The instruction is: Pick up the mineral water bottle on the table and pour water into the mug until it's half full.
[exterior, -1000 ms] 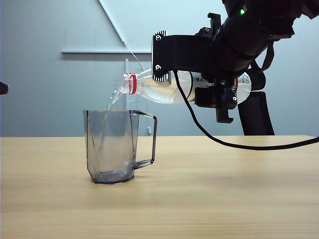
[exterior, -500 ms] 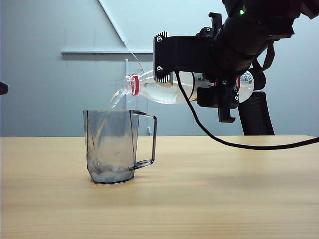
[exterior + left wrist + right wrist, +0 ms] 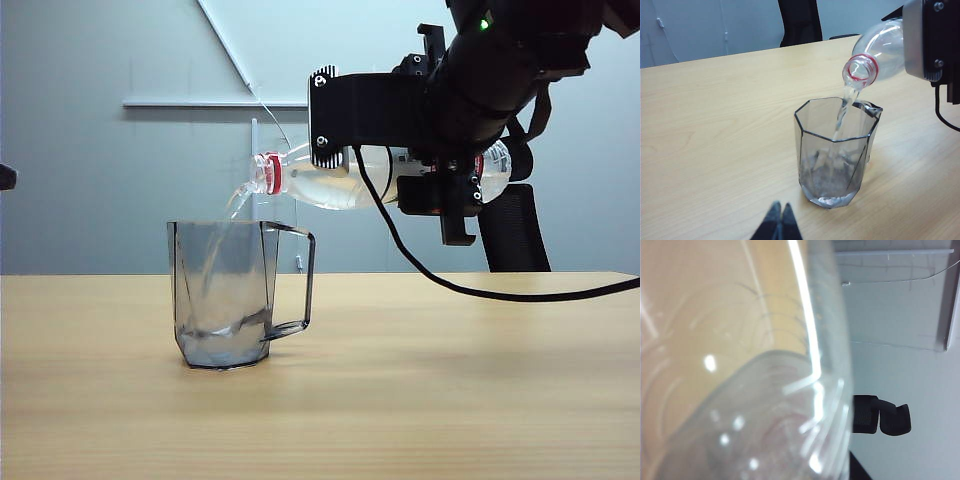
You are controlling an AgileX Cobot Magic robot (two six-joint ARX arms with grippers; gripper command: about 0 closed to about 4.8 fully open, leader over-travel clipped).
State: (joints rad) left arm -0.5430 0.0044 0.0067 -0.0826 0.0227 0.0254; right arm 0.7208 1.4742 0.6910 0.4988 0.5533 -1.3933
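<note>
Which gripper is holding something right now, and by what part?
The right gripper holds the mineral water bottle around its mid body, tipped nearly level over the mug. The left gripper, fingertips together, holds nothing.

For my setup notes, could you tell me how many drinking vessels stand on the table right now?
1: a smoky-grey faceted mug on the table, under the mouth of the mineral water bottle that the right gripper tilts. None seems hidden.

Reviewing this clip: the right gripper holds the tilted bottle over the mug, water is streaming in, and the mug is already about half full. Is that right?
Not quite. The right gripper does hold the mineral water bottle tilted over the mug, and water is streaming in, but the exterior view shows only a shallow layer near the mug's bottom, well short of half.
</note>
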